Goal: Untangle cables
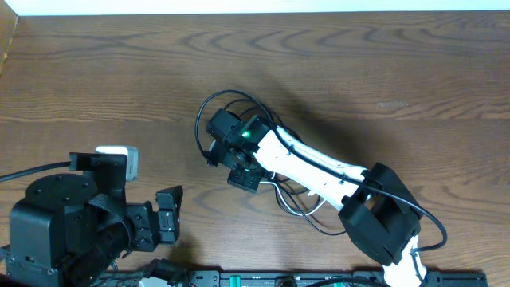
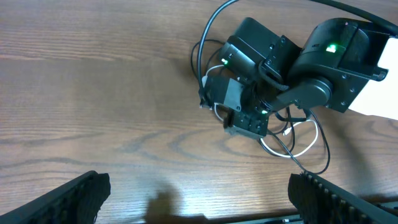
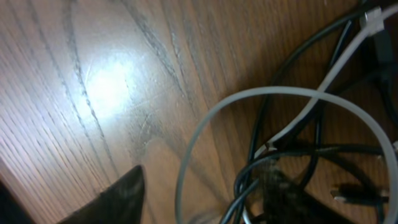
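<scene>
hovering over an unsorted tangle
black cord [image 3: 260,124] loops through white cord [image 3: 280,92]; left gripper [image 2: 199,193] jaws wide, right gripper [image 1: 227,155] unclear.

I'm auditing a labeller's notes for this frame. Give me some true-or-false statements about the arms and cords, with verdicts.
1. The right gripper is over the tangle of thin black cord and thin white cord. True.
2. The left gripper grips the black cord. False: its jaws are open and empty, away from the tangle.
3. The white cord crosses the black cord. True.
4. The cords lie on a white cloth. False: they lie on the brown wooden table.
</scene>
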You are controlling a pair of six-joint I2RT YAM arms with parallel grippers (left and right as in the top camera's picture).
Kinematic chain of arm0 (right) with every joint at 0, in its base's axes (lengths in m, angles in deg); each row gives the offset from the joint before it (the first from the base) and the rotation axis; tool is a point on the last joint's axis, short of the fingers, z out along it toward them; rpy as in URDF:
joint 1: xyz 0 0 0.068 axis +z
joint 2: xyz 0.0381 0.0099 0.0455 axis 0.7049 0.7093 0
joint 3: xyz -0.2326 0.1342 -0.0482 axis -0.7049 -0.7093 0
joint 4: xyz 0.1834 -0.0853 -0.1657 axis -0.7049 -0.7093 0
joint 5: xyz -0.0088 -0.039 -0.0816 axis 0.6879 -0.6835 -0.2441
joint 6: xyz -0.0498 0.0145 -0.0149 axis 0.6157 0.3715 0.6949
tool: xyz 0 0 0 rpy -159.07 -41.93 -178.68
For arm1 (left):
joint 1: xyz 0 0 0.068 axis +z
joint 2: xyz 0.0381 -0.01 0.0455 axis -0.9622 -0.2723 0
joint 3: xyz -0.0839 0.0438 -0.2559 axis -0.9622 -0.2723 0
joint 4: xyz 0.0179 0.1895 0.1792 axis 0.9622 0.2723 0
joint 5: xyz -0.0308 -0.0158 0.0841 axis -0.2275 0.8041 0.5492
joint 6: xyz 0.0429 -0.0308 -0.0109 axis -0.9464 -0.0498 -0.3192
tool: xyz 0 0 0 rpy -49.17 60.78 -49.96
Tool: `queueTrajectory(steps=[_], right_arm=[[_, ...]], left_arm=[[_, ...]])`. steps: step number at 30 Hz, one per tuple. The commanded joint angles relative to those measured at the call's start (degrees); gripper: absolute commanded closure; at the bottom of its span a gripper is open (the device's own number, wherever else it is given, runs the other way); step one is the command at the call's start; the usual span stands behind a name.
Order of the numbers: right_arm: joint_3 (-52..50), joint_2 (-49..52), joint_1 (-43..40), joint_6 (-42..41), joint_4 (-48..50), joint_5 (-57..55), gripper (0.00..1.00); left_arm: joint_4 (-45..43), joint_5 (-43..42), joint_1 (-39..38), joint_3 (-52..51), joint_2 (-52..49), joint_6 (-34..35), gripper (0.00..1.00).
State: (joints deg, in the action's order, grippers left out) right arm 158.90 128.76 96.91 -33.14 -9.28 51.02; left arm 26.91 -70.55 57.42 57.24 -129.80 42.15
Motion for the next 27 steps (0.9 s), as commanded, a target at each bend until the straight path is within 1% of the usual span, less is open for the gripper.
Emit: queueTrajectory(steps=[1,5,8,10,12,13,14,15,17,18,21,23,25,27], right_arm=[[-0.6,0.2,0.2,-3.9,-0.2,0.2,0.50],[-0.6,0.2,0.2,-4.2,-0.7,0.2,0.51],[-0.7,0.2,0.2,-5.4,-0.8,0.2,0.49],[-1.6,0.2,0.2,-5.5,-0.3,0.2,0.50],[-2.9,0.2,0.2,-5.5,0.7,0.2,0.56],[-4.0,0.2,0.1,-5.5,1.6,0.2,0.61],[-4.8,0.2,0.1,-5.7,2.0,0.2,0.63],[-5.7,0.2,0.1,-6.7,2.8,0.2,0.70],[-6.5,0.2,0.1,-7.2,3.5,0.2,0.92],[-6.4,0.2,0.1,-7.9,3.8,0.2,0.99],[-4.4,0.2,0.0,-10.2,3.0,0.2,0.99],[0.2,0.0,-0.3,-12.4,0.2,-1.1,0.99],[4.4,0.0,-0.4,-12.8,-3.0,-2.4,0.99],[12.4,-0.1,-0.5,-12.7,-9.1,-5.3,0.99]], left_arm=[[0.1,0.7,-0.1,0.2,-0.2,-0.6,0.02],[0.2,0.7,-0.1,0.2,-0.2,-0.6,0.02],[0.5,0.7,-0.1,0.2,-0.2,-0.6,0.02],[0.7,0.7,-0.1,0.2,-0.2,-0.6,0.02],[0.8,0.7,-0.1,0.2,-0.2,-0.6,0.02],[0.8,0.7,-0.1,0.2,-0.2,-0.6,0.02],[0.9,0.7,-0.1,0.2,-0.2,-0.6,0.02],[0.9,0.7,-0.1,0.2,-0.2,-0.6,0.02],[0.9,0.7,-0.1,0.2,-0.2,-0.6,0.02],[0.9,0.7,-0.1,0.2,-0.2,-0.6,0.02],[0.9,0.7,-0.1,0.2,-0.2,-0.6,0.02],[0.9,0.7,-0.1,0.2,-0.2,-0.6,0.02],[0.9,0.7,-0.1,0.2,-0.2,-0.6,0.02],[0.9,0.7,-0.1,0.2,-0.2,-0.6,0.02]])
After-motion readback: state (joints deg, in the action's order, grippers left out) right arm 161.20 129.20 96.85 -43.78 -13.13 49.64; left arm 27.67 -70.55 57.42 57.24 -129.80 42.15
